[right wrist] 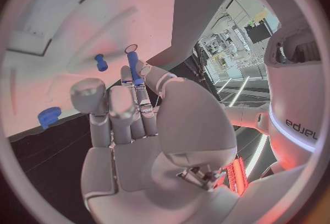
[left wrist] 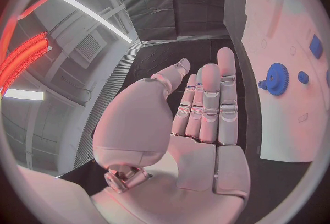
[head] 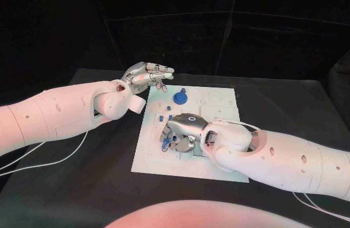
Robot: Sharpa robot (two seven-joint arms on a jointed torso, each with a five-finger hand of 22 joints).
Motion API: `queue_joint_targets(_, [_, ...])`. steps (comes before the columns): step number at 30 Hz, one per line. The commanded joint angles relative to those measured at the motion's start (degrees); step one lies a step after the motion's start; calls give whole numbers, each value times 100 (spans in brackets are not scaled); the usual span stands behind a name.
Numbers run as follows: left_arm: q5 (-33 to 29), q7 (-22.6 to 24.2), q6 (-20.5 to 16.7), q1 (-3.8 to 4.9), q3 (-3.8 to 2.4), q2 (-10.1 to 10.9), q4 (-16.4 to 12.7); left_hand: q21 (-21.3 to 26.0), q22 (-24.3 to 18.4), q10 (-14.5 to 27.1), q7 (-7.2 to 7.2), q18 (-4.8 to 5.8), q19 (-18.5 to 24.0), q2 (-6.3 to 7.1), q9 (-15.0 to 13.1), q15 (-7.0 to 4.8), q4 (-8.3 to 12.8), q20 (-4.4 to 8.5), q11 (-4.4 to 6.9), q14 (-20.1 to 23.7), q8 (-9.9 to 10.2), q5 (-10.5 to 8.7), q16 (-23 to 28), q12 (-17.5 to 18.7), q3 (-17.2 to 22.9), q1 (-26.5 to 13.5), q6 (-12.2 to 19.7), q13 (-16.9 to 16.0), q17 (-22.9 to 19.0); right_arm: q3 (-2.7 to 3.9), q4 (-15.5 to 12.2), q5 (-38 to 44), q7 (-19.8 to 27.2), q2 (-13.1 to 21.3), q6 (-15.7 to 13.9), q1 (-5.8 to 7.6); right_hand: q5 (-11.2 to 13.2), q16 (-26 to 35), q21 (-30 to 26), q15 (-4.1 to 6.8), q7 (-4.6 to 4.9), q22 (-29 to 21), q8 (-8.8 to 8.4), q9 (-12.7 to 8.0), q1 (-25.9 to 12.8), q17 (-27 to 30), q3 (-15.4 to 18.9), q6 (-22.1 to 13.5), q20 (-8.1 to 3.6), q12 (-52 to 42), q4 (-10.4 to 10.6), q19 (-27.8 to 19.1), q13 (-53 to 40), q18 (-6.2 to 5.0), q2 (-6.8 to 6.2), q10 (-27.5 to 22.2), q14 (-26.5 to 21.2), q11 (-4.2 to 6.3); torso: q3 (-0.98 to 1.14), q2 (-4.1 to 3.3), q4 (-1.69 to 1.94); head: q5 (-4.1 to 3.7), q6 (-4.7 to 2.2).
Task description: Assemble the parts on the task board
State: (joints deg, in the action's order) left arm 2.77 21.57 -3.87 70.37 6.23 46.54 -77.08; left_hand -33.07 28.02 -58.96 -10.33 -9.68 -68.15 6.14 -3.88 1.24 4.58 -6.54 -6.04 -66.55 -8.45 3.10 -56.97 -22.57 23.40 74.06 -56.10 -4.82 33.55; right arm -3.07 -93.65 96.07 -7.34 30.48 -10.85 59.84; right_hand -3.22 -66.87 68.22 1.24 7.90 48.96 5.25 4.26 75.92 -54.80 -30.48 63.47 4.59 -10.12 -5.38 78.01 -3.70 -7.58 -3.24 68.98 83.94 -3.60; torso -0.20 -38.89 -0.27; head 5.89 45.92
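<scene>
The right hand [head: 181,132] pinched a slim blue plastic peg [right wrist: 133,67] low over the white task board [head: 219,160]. The left hand [head: 148,75] hovered empty, fingers straight, at the board's far corner. Assembly looked barely begun: a blue toothed gear [head: 182,96] and small blue pieces [head: 168,107] lay loose on the board.

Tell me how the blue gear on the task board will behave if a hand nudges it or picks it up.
The blue gear looks like rigid plastic, so probably stiff and light. Its round toothed rim suggests it could roll if tipped on edge. Lying on the task board, it would likely slide rather than tip.
</scene>
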Motion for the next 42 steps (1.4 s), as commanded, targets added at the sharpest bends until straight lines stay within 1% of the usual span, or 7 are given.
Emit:
queue_joint_targets(1, [-12, 55, 49, 10, -3, -8, 0, 32, -7, 44, 6, -72, 15, -26, 2, 4, -8, -25, -6, 28, 22, -20, 18, -19, -28, 33, 31, 2, -7, 1, 9, 202, -195, -17, 178, 6, -35, -34, 33, 0, 19, 5, 27, 9, -78, -5, -20, 4, -5, 17, 7, 12, -8, 68, 2, 18, 77, -21, -1, 0, 0, -9, 1])
queue_joint_targets(7, [-12, 57, 50, 10, -3, -6, -4, 32, -7, 44, 6, -72, 15, -26, 2, 4, -8, -25, -6, 28, 22, -20, 18, -19, -28, 33, 31, 2, -7, -1, 51, 239, -227, -59, 311, 5, -36, -36, 35, 0, 17, 8, 27, 10, -83, -7, -22, 6, -4, 19, 10, 12, -9, 69, 4, 22, 77, -19, -4, -5, 1, -17, -2])
queue_joint_targets(11, [-12, 55, 53, 10, -3, 0, -7, 32, -7, 44, 6, -72, 15, -26, 2, 4, -8, -25, -6, 28, 22, -20, 18, -19, -28, 33, 31, 2, -7, -2, 76, 248, -222, -70, 410, 4, -33, -40, 34, 0, 14, 4, 26, 10, -107, -8, -15, 8, -2, 27, 16, 8, -11, 67, -12, 27, 77, -18, 0, -8, 2, -8, 16])
queue_joint_targets(15, [-12, 56, 49, 10, -3, 6, -5, 32, -7, 44, 6, -72, 15, -26, 2, 4, -8, -25, -6, 28, 22, -20, 18, -19, -28, 33, 31, 2, -7, -3, 84, 251, -197, -85, 435, 4, -33, -42, 35, 0, 14, 6, 26, 10, -110, -12, -14, 8, -2, 28, 17, 8, -11, 68, -13, 28, 77, -18, -2, -6, 2, -14, 22])
queue_joint_targets(29, [-12, 47, 53, 10, -3, 11, 5, 45, -16, 54, 3, -73, 17, -37, 1, 6, -7, -28, -8, 39, 22, -20, 14, -30, -44, 39, 37, 0, -18, -6, 21, 247, -101, -46, 303, -3, -36, -56, 50, 1, 10, 34, 28, 11, -114, -31, -17, 14, -2, 30, 19, 15, -12, 72, -8, 36, 80, -15, -2, 1, 0, -8, 39])
queue_joint_targets(34, [-12, 32, 61, 10, -3, 11, 8, 45, -16, 54, 3, -73, 17, -37, 1, 6, -7, -28, -8, 39, 22, -20, 14, -30, -44, 39, 37, 0, -18, -6, -13, 217, -49, -11, 209, -8, -36, -56, 50, 1, 10, 34, 28, 11, -114, -31, -17, 14, -2, 30, 19, 15, -12, 72, -8, 36, 80, -15, 3, -1, 2, 1, 40])
queue_joint_targets(42, [-12, 23, 68, 9, -3, 2, 12, 45, -16, 54, 3, -73, 17, -37, 1, 6, -7, -28, -8, 39, 22, -20, 14, -30, -44, 39, 37, 0, -18, -6, -21, 207, -21, -15, 140, -9, -36, -56, 50, 1, 10, 34, 28, 11, -114, -31, -17, 14, -2, 30, 19, 15, -12, 72, -8, 36, 80, -15, -3, -4, 5, -1, 39])
